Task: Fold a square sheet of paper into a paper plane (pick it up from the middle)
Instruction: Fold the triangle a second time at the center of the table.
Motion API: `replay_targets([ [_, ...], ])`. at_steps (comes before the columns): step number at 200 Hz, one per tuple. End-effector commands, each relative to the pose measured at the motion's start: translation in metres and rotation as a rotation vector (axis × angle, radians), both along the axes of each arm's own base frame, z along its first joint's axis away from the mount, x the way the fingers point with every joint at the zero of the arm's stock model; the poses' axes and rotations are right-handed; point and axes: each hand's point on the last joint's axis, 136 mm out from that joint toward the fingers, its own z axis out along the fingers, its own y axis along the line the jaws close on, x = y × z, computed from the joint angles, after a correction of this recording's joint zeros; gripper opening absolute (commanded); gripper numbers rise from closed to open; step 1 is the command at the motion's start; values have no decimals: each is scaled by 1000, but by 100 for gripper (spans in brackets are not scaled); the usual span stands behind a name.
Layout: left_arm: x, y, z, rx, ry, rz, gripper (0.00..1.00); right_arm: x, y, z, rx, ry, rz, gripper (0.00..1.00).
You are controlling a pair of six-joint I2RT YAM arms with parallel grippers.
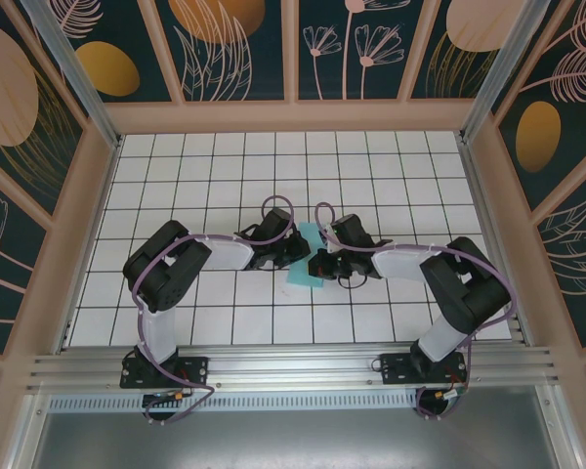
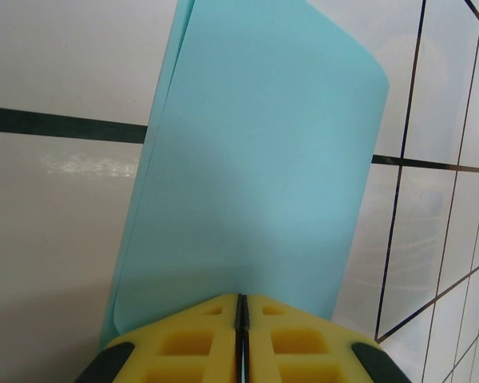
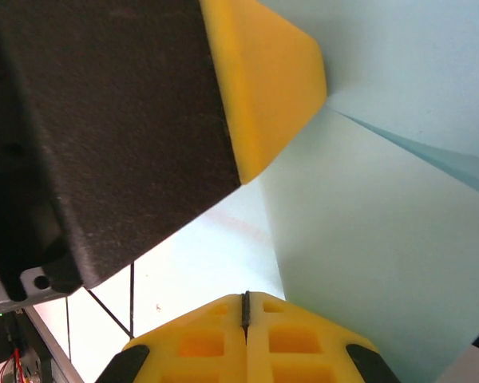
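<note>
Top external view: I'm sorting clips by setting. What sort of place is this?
Probably a purpose-built robot test cell, not a home: white gridded table, left arm and right arm bolted to an aluminium rail, and leaf-patterned wall panels boxing it in.

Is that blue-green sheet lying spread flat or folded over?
Folded over, loosely: the square sheet of paper curves back on itself, two layers showing along one edge.
</note>
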Motion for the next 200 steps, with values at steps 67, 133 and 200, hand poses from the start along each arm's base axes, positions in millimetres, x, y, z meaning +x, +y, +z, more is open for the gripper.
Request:
replay_targets([
  [67,-15,20,-36,111,74,2,13,-14,-15,-30,-53,80,25,6],
  [133,-15,21,-37,113,76,4,12,-17,-16,-13,-42,61,37,8],
  [200,-16,21,-38,114,78,2,12,-42,-28,-40,-76,158,62,9],
])
